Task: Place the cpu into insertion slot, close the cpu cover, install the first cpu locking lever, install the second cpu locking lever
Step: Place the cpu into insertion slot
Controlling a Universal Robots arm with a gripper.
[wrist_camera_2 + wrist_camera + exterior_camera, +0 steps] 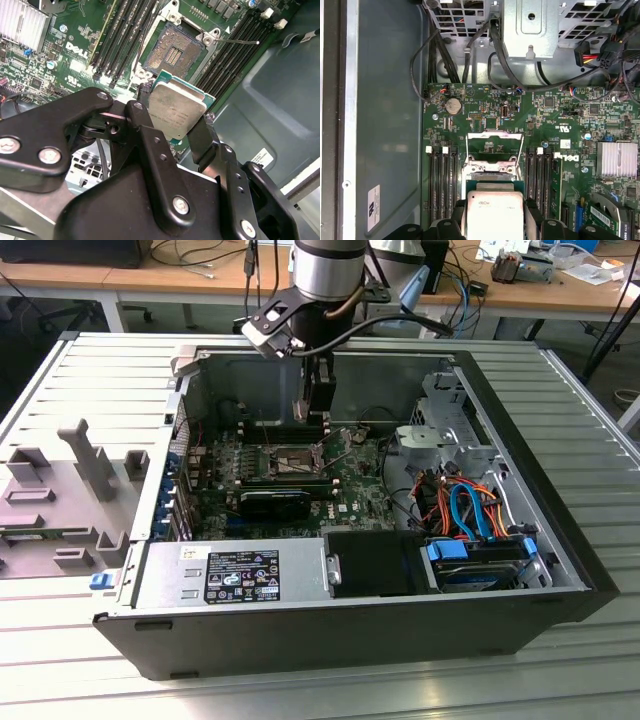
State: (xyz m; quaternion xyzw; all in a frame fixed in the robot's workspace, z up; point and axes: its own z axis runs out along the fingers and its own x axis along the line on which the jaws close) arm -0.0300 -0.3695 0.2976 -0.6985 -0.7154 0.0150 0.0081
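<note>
Above the bare slot (175, 50), the tool (175, 116) pinches the cpu (176, 107) by two opposite edges (light, stiff, likely fragile underneath, so edges suit it); it isn't seated yet.

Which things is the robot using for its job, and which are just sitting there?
For the job: the gripper, shut on the cpu; the empty insertion slot; the cpu cover, lifted.
Just there: power supply, heatsink, coin battery, hard drive.
</note>
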